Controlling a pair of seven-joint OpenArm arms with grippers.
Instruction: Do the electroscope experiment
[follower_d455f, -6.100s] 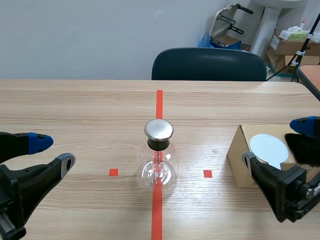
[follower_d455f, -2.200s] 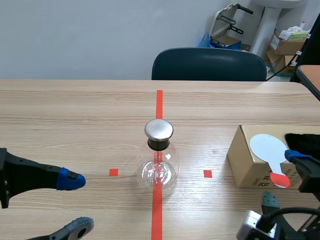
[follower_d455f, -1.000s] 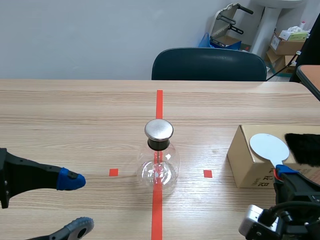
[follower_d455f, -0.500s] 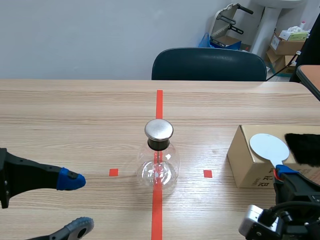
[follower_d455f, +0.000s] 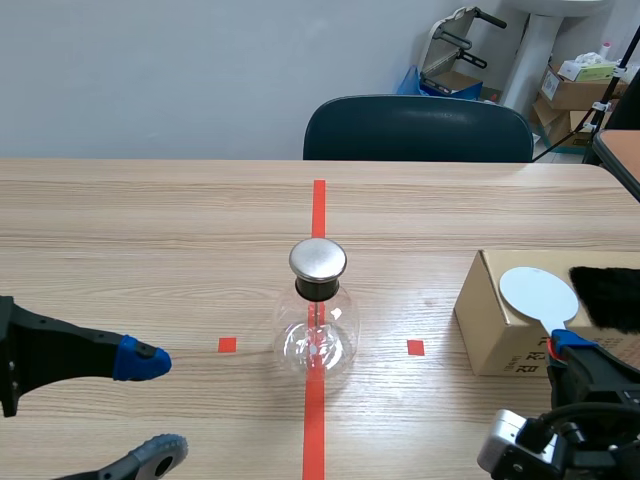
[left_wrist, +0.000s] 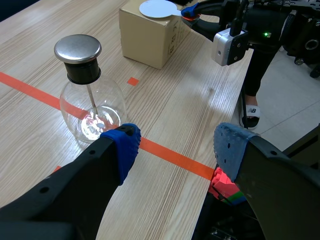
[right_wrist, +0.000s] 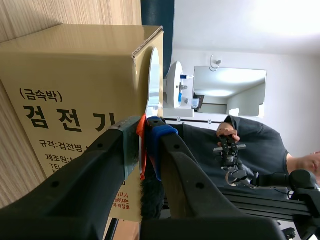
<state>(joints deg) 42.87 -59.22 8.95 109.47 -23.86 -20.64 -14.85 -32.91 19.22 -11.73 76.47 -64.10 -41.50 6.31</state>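
Although behind flask (follower_d455f: 317, 335), chair (follower_d455f: 418, 128) well apart

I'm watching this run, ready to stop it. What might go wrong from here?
The right gripper pinches only the thin orange handle of the white disc; it may slip or twist on lifting. Lifting might drag the box. A wide swing could tip the free-standing glass flask.
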